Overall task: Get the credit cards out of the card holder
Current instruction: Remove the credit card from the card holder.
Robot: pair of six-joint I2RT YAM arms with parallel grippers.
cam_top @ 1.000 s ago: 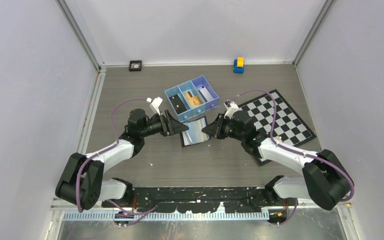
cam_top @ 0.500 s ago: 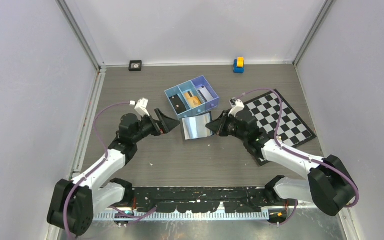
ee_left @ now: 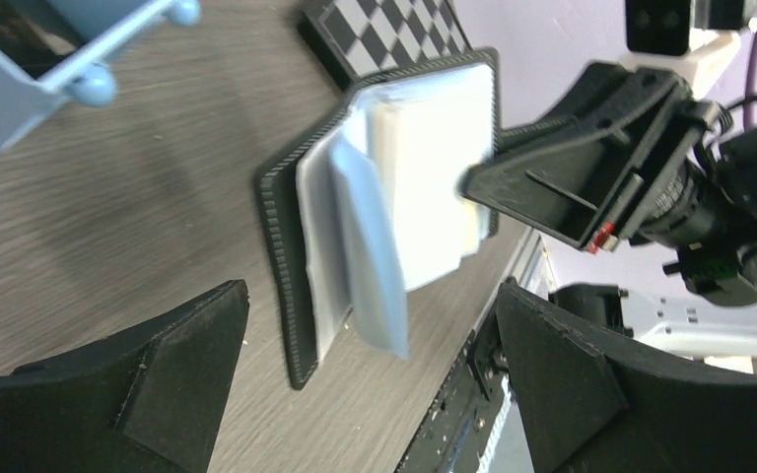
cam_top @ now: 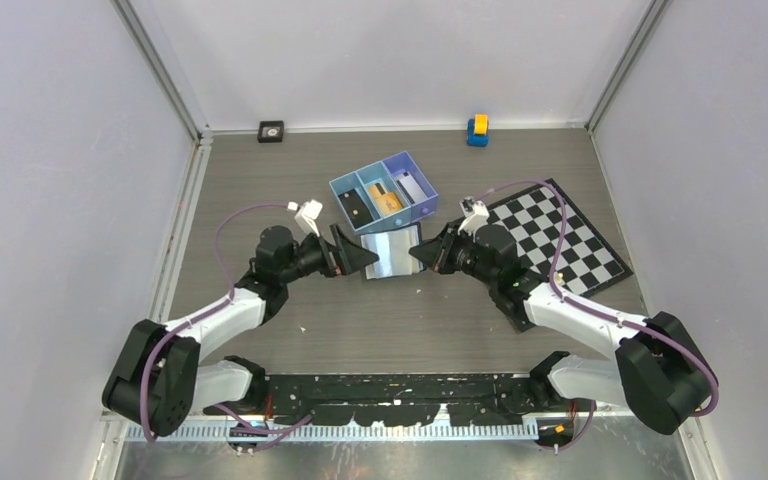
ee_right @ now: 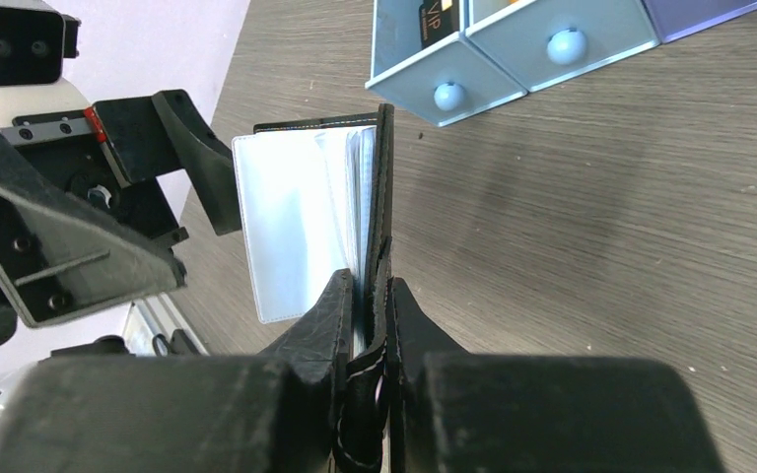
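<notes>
The card holder is held open in the air at the blue tray's six o'clock. Its three-o'clock cover is clamped in the right gripper, while the left gripper gapes wide at nine o'clock, holding nothing. The holder looks light and floppy and its cards are probably stiff and slick, so pinch a card's edge, not the limp sleeve.

White-and-black arms, purple cables, black fingers
</notes>
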